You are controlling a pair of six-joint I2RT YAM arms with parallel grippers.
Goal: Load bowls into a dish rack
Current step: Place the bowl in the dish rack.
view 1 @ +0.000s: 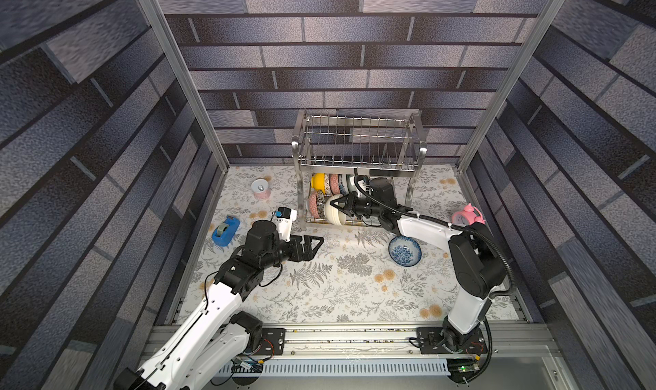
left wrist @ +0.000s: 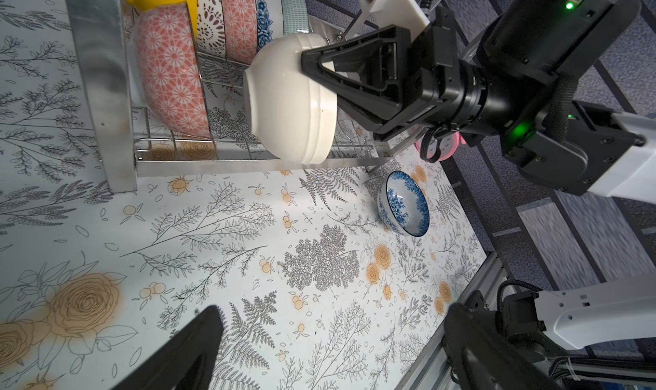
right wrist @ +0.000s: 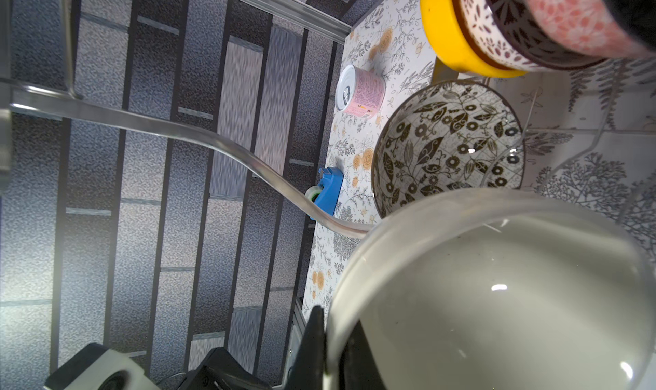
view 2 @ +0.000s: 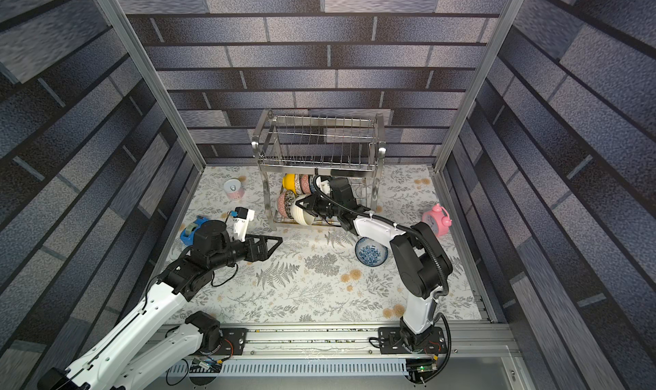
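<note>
The steel dish rack (view 1: 355,164) stands at the back of the table. Its lower tier holds several bowls on edge, among them a yellow one (view 1: 318,182), a pink patterned one (left wrist: 170,79) and a dark leaf-patterned one (right wrist: 451,146). My right gripper (view 1: 333,203) is shut on the rim of a cream bowl (view 1: 333,212) (left wrist: 291,100), holding it tilted at the lower tier's front, beside the racked bowls. A blue-and-white bowl (view 1: 404,251) lies on the table under the right arm. My left gripper (view 1: 316,242) (left wrist: 333,320) hovers open and empty in front of the rack's left side.
A pink-and-white can (view 1: 261,189) sits at the back left. A blue tape dispenser (view 1: 225,230) lies by the left wall. A pink alarm clock (view 1: 468,216) stands near the right wall. The rack's upper tier (view 1: 355,136) holds only bare divider wires.
</note>
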